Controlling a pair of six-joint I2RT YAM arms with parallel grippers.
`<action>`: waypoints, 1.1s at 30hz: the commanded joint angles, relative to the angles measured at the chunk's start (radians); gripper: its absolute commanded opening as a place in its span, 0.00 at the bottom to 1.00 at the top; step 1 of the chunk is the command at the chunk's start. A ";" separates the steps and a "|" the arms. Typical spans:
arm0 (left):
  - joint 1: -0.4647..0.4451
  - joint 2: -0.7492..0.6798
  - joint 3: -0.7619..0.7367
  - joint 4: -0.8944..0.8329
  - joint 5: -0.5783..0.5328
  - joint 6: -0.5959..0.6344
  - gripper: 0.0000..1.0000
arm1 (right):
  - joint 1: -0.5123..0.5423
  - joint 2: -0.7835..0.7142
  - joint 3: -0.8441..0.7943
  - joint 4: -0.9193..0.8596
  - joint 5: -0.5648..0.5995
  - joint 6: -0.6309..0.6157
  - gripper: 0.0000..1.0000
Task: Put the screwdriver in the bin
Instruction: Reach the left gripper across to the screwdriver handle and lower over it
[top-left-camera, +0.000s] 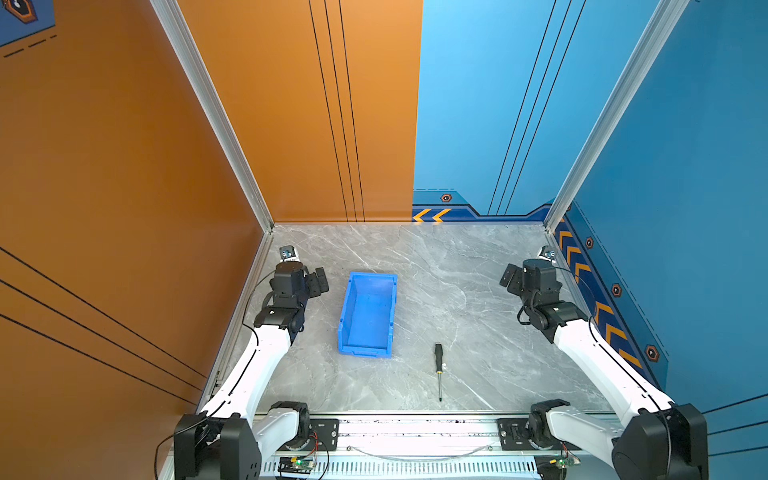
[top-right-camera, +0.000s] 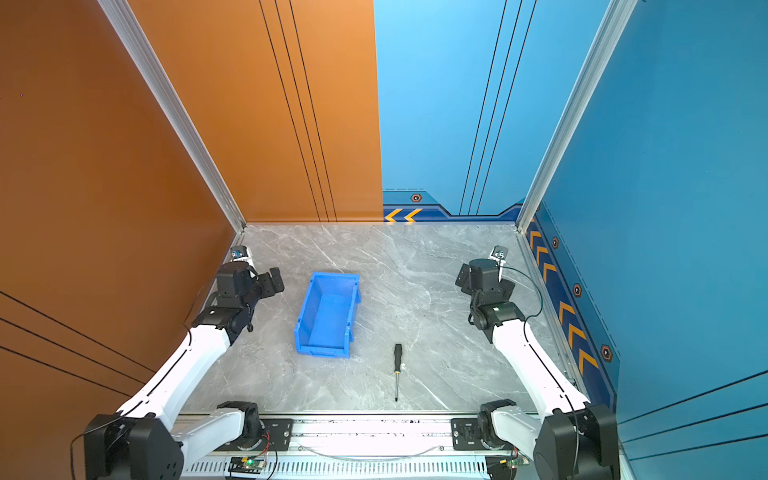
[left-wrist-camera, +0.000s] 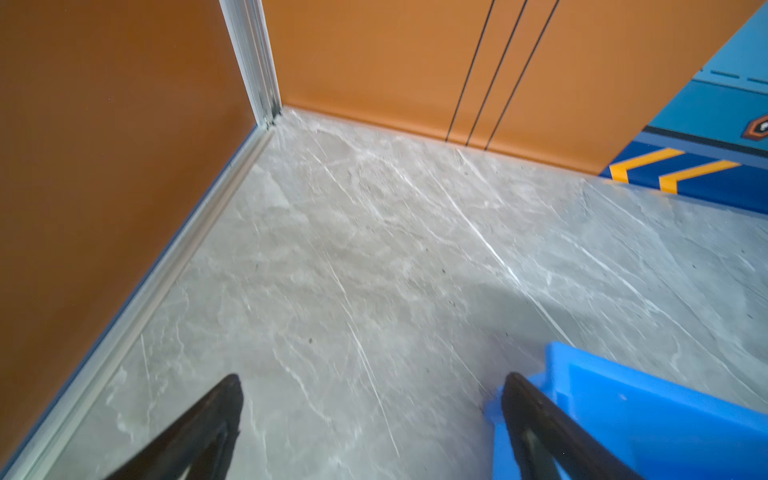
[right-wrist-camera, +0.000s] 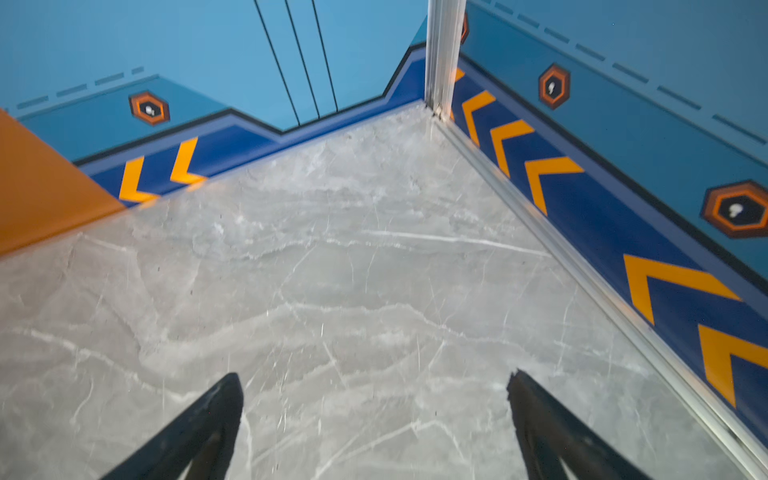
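The screwdriver (top-left-camera: 438, 354) (top-right-camera: 397, 353) lies flat on the grey marble tabletop near the front, black handle pointing away, thin shaft toward the front edge. Left of it and further back stands the blue bin (top-left-camera: 345, 311) (top-right-camera: 305, 311), with nothing inside. My left gripper (top-left-camera: 316, 284) (top-right-camera: 272, 282) (left-wrist-camera: 372, 377) hovers open just left of the bin's far end; a corner of the bin (left-wrist-camera: 665, 399) shows beside one finger. My right gripper (top-left-camera: 510, 279) (top-right-camera: 463, 277) (right-wrist-camera: 375, 375) stands open at the far right, well back from the screwdriver, over bare tabletop.
Orange wall panels (top-left-camera: 124, 208) close the left side and blue ones (top-left-camera: 685, 208) the right; the back is orange on its left half and blue on its right. Aluminium corner posts (top-left-camera: 266, 216) (top-left-camera: 552, 216) stand at the table's far corners. A metal rail (top-left-camera: 415, 432) with the arm bases runs along the front edge.
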 joint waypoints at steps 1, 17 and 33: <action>-0.080 -0.013 0.064 -0.295 0.072 -0.076 0.98 | 0.067 -0.054 0.013 -0.251 -0.015 0.087 1.00; -0.816 0.185 0.368 -0.616 -0.153 -0.466 0.98 | 0.094 -0.201 -0.039 -0.269 -0.119 0.062 1.00; -1.002 0.598 0.566 -0.551 -0.001 -0.632 0.88 | 0.059 -0.601 -0.355 -0.187 -0.251 0.085 1.00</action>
